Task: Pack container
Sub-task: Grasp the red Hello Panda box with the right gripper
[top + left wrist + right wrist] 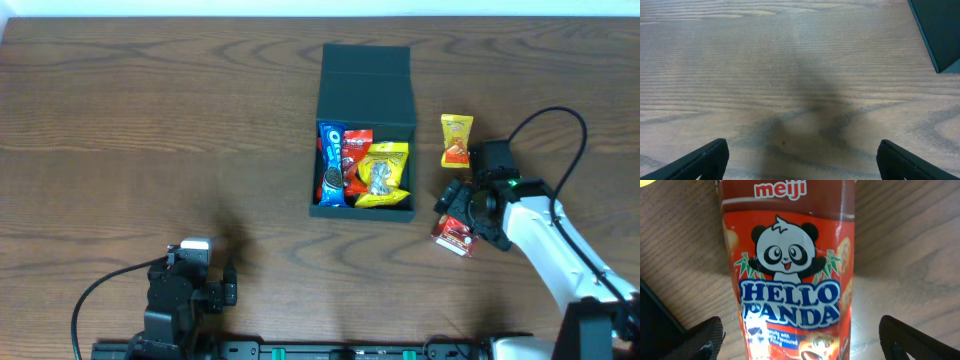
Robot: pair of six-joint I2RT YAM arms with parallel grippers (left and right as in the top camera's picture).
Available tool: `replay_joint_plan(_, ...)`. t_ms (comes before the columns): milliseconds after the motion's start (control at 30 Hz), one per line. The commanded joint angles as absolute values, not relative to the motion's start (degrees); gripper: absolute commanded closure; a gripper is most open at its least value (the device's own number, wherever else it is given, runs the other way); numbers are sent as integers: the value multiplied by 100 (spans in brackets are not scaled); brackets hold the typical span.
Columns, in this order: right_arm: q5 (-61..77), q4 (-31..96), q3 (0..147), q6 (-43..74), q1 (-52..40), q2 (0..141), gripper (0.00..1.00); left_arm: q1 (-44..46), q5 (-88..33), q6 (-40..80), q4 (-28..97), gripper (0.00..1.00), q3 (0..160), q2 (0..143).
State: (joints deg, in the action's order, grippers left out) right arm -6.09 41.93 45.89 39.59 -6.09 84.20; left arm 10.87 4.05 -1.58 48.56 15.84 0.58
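Observation:
The dark teal container [366, 88] stands open at the table's middle, lid folded back, holding a blue Oreo packet [329, 163], a red packet [355, 160] and a yellow packet [384, 173]. Its corner shows in the left wrist view [940, 30]. A red Hello Panda packet [453, 237] lies on the table to the container's right. My right gripper [462, 212] is open just above it, fingers either side of the packet [790, 275] without touching. A small yellow snack packet [456, 139] lies behind it. My left gripper [800, 160] is open and empty at the front left.
Bare wood-grain table [150, 130] stretches left of the container. The right arm's black cable [560, 125] loops above the table at the right.

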Motion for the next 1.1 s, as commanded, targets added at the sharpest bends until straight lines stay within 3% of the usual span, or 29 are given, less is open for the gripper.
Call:
replay_joint_plan(0,-637,4108,4528,3848,-548,8503,1,1048,486,-220,5083,5,1295,21)
replay_joint_plan(800,-615,3629,4195,3594,-558,8733,1,1048,486,-220,5083,5,1295,21)
replay_joint_plan(867,-615,3616,4193,3594,-558,8733,12,1048,486,-220,5083,4,1295,21)
replay_joint_plan(1067,-615,3618,4193,3594,-558,8733,23,1048,486,-220,5083,4,1295,21)
